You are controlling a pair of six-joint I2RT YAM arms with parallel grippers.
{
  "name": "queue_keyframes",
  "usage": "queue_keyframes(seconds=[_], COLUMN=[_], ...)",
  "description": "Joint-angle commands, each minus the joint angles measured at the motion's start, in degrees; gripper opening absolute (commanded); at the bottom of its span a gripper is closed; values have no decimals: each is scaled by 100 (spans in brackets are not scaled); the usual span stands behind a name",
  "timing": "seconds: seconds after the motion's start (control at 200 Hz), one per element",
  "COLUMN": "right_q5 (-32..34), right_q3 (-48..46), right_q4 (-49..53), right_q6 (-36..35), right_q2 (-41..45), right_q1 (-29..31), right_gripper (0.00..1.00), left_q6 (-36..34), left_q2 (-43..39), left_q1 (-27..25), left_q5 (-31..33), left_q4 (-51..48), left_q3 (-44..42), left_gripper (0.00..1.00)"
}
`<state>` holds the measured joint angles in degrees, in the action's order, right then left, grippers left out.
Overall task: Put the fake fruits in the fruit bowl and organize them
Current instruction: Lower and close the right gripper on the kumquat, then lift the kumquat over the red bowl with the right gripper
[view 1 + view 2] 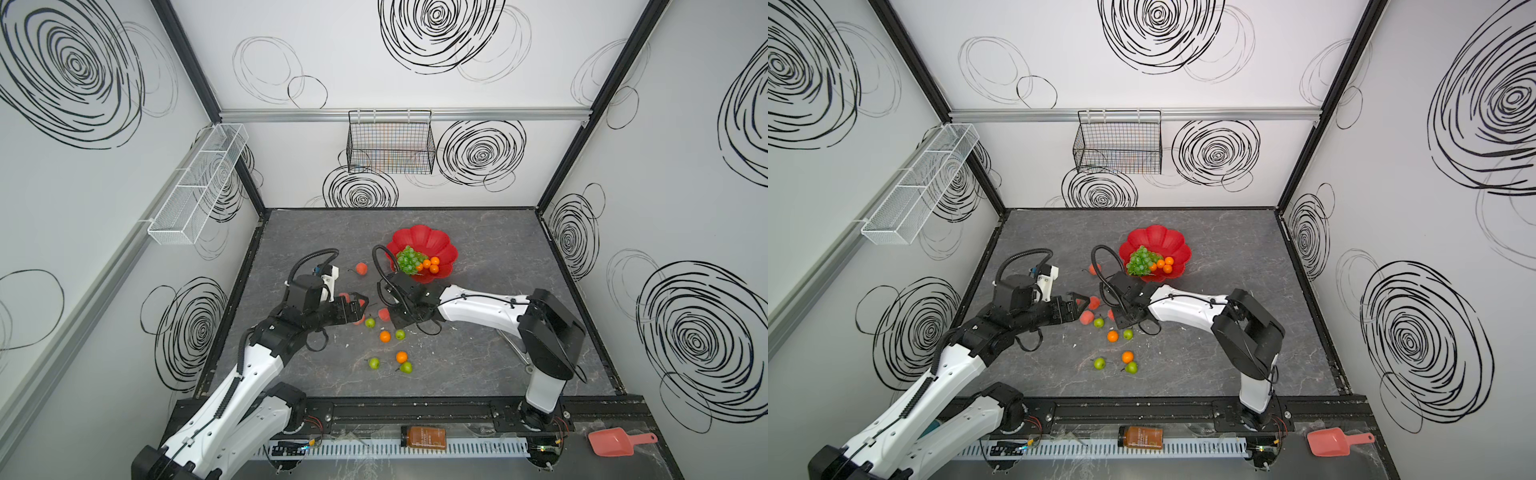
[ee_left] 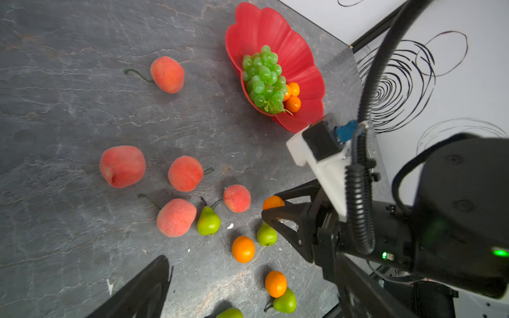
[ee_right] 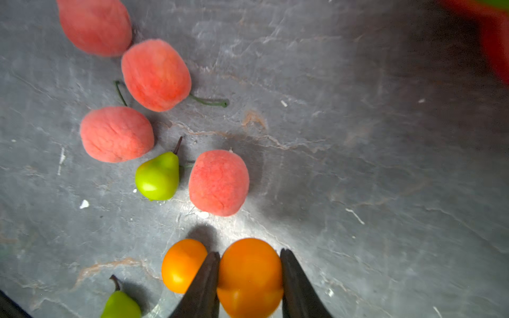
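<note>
The right gripper (image 3: 250,254) is clamped on an orange (image 3: 250,278). In the right wrist view its two dark fingers (image 3: 206,283) press the fruit from either side. A second orange (image 3: 183,265) lies on the grey table (image 3: 358,165) just beside the outer face of one finger. In both top views the wrist hides this grip. The left wrist view shows it side-on, with the orange between the fingertips.

In a top view the fruit bowl (image 1: 432,239) stands at about 1 o'clock of the right gripper, near it but apart. It holds the bunch of green grapes (image 1: 408,261), with four oranges (image 1: 434,269) lying against the bunch at its 3 o'clock side.

The left gripper (image 1: 362,305) has its jaws spread wide. It hangs at 9 o'clock of the right gripper, over the cluster of peaches (image 2: 176,217). A lone peach (image 1: 361,268) lies at 12 o'clock of it, apart from the cluster.

More loose fruit lies on the table at 6 to 7 o'clock of the right gripper: another orange (image 1: 401,356) and several green pear-shaped fruits (image 1: 374,363).
</note>
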<state>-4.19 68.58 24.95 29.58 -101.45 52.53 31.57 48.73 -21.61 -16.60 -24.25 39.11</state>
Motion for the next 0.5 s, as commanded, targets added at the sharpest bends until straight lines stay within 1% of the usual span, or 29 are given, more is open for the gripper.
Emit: queue_keyframes(seconds=[0.0,0.245,0.37,0.495], right_q5=[121,-21,-12,-3], right_q3=[-243,-555,-510,-361], right_q4=[-93,-116,-14,58], right_q6=[143,63,-67,-205], right_q2=[467,1130,1219,1144], right_q1=[-250,-933,-1266,-1569], right_gripper=[35,36,36,36], left_q6=[-63,16,-1,-75], left_q2=[159,615,933,1271], left_q1=[-243,-753,-982,-1090], left_q5=[81,210,256,226], left_q4=[467,893,1147,1427], left_q3=[245,363,476,627], left_gripper=[96,96,96,96])
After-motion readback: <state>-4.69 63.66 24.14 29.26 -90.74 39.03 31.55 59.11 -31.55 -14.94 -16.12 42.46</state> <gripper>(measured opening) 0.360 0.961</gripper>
